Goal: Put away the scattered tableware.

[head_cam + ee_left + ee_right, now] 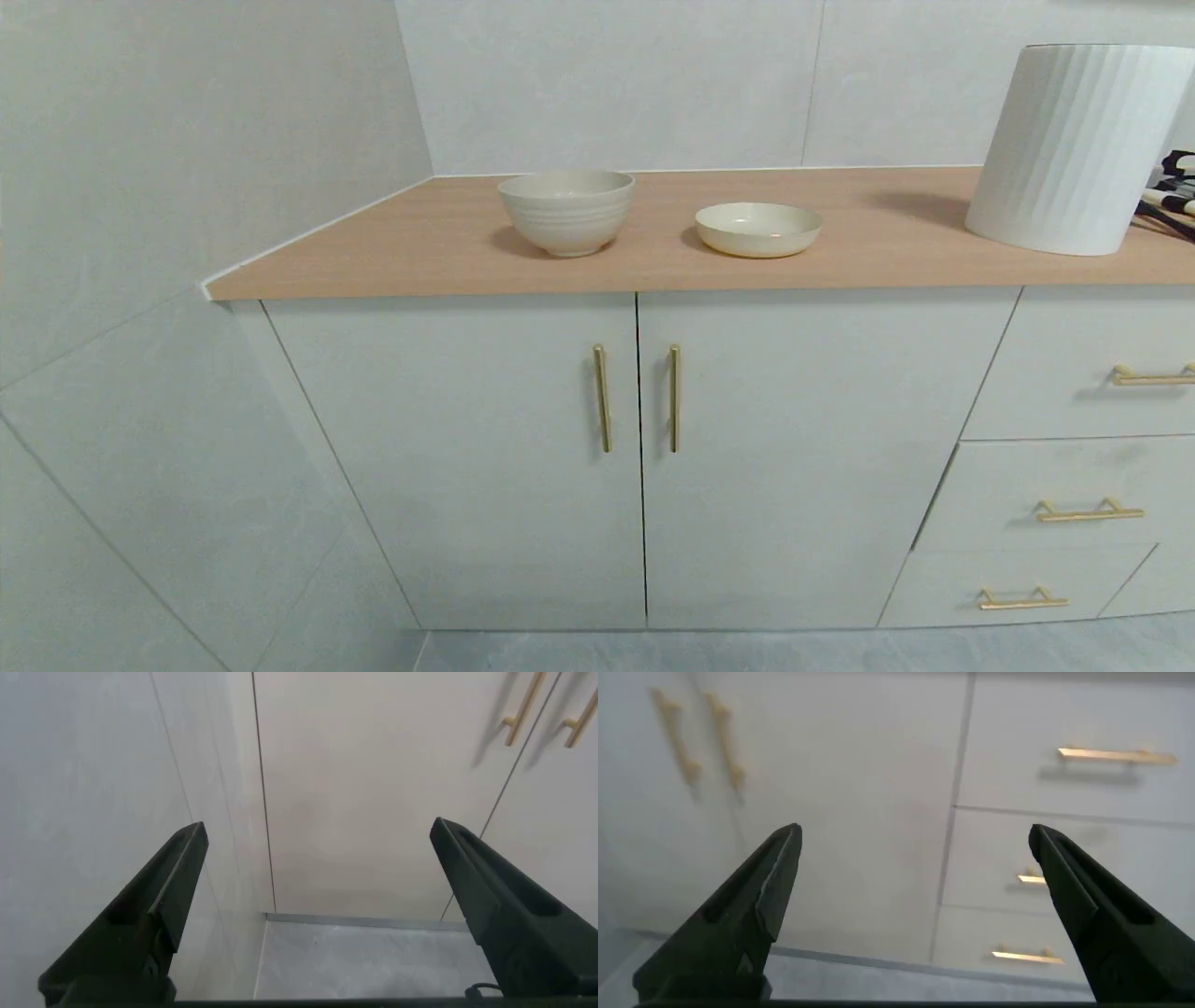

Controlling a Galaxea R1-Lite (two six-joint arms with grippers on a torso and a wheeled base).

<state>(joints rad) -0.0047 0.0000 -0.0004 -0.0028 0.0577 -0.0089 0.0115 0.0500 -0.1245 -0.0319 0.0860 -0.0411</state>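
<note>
A deep cream bowl [567,211] with ribbed sides stands on the wooden countertop [429,247] left of centre. To its right rests a shallow cream dish [758,229]. Below them the white cabinet's two doors are closed, with gold handles [603,399] at the middle seam. My left gripper [318,840] hangs open low down, facing the cabinet's left door and the tiled wall. My right gripper [915,840] is open too, facing the door handles [724,742] and the drawer fronts [1083,775]. Nothing is between either pair of fingers.
A tall white ribbed container [1074,149] stands at the counter's right end, with dark utensils [1172,196] behind it. Three drawers with gold pulls [1088,511] sit right of the doors. A tiled wall closes the left side; grey floor lies below.
</note>
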